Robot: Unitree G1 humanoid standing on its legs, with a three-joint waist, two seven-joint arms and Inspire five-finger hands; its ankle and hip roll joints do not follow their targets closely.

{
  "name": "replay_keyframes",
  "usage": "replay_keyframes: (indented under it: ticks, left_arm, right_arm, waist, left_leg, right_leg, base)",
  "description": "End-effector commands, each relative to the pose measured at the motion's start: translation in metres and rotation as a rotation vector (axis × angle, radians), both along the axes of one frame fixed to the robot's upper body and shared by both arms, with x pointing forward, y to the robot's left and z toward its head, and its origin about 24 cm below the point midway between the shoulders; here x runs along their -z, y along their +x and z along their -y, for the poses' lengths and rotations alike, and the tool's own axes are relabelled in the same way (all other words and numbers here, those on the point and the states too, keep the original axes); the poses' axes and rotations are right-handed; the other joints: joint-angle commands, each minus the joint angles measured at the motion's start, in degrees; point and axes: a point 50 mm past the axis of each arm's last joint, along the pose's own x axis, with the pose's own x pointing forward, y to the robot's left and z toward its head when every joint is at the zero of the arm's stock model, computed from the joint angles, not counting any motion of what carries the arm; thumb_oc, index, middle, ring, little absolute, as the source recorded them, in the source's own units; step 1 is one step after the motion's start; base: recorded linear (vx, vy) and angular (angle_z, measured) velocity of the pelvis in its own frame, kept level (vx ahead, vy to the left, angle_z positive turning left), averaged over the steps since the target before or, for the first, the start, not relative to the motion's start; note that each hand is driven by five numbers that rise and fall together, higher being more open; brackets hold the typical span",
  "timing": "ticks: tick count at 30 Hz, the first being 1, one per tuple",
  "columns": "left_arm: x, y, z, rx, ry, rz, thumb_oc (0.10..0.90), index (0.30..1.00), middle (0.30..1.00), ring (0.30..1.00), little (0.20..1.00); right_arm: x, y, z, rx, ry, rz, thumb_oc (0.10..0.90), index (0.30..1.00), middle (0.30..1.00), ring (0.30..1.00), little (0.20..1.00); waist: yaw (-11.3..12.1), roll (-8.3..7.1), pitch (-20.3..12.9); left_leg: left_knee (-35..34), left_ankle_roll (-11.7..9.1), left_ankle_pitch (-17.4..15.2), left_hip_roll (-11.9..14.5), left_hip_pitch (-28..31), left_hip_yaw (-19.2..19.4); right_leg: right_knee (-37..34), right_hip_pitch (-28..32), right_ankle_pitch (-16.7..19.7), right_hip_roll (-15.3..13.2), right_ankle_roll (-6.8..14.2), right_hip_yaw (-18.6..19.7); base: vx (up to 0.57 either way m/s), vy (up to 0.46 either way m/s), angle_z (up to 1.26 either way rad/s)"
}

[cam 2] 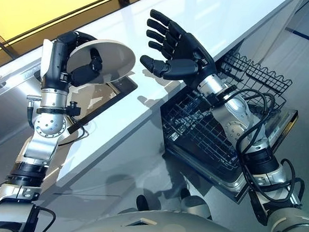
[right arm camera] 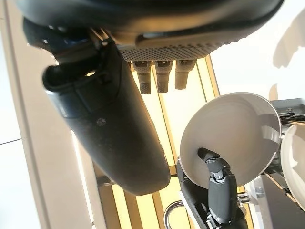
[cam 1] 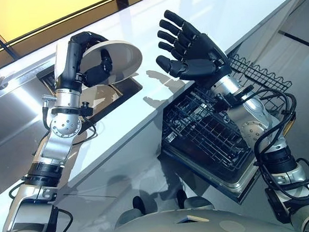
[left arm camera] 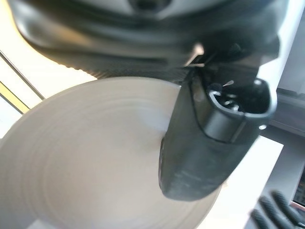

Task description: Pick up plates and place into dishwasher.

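- Your left hand (cam 1: 99, 72) gripped the round, cream-white ceramic plate (cam 1: 121, 57) at the frame's upper left, thumb across its face, raised above the white table (cam 1: 200, 6).
- Your right hand (cam 1: 198, 52) hung splayed and empty just right of the plate, palm toward it, not touching.
- The black wire dishwasher rack (cam 1: 209, 136) lay at lower right, under the right hand, so the plate had to go right and down.
- Your right arm hid part of the rack's slots.
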Motion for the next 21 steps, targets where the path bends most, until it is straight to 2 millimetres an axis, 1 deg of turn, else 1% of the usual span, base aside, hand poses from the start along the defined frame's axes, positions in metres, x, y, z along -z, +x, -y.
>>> replay_keyframes:
  ticks: [1,6,8,14,21]
  left_arm:
    - [-0.06,-0.001,0.028,0.155,0.011,0.3,0.1,0.3,0.3,0.3,0.2]
    - [-0.055,0.001,0.037,0.186,-0.002,0.285,0.1,0.3,0.3,0.3,0.2]
    - [-0.056,0.003,0.04,0.202,-0.008,0.281,0.1,0.3,0.3,0.3,0.2]
    - [-0.061,0.005,0.046,0.234,-0.016,0.273,0.1,0.3,0.3,0.3,0.2]
    - [-0.062,0.005,0.054,0.278,-0.021,0.258,0.1,0.3,0.3,0.3,0.2]
  right_arm:
    - [-0.04,0.005,-0.019,-0.071,0.072,0.159,0.8,0.9,0.9,0.9,0.9]
    - [-0.026,0.011,-0.024,-0.061,0.011,0.113,0.8,0.9,0.9,0.9,0.9]
    - [-0.022,0.015,-0.026,-0.049,-0.014,0.1,0.8,0.9,0.9,0.9,0.9]
    - [-0.019,0.018,-0.03,-0.043,-0.039,0.094,0.8,0.9,0.9,0.9,0.9]
    - [-0.02,0.019,-0.037,-0.053,-0.055,0.105,0.8,0.9,0.9,0.9,0.9]
  waist:
    - [0.81,0.17,-6.34]
    - [1.0,0.12,-6.39]
    - [1.02,0.25,-6.35]
    - [0.94,0.47,-6.22]
    - [1.09,0.51,-6.29]
  left_leg:
    - [0.14,1.49,-5.67,-3.18,0.88,-0.23]
    - [0.14,1.5,-5.57,-3.29,0.86,-0.77]
    - [0.14,1.47,-5.55,-3.36,0.82,-0.99]
    - [0.14,1.43,-5.53,-3.35,0.84,-1.17]
    - [0.14,1.54,-5.62,-3.5,0.83,-1.43]
  right_leg:
    - [3.94,-3.24,-1.92,4.6,1.76,-3.91]
    - [3.43,-3.08,-1.56,4.54,1.72,-3.56]
    - [3.19,-3.06,-1.34,4.5,1.72,-3.45]
    - [3.16,-3.16,-1.15,4.35,1.78,-3.59]
    - [3.12,-3.1,-1.16,4.3,1.79,-3.63]
  base:
    - [-0.01,-0.005,0.07]
    - [-0.01,0.006,0.08]
    - [-0.02,0.016,0.07]
    - [-0.01,0.005,0.02]
    - [0.0,0.0,0.01]
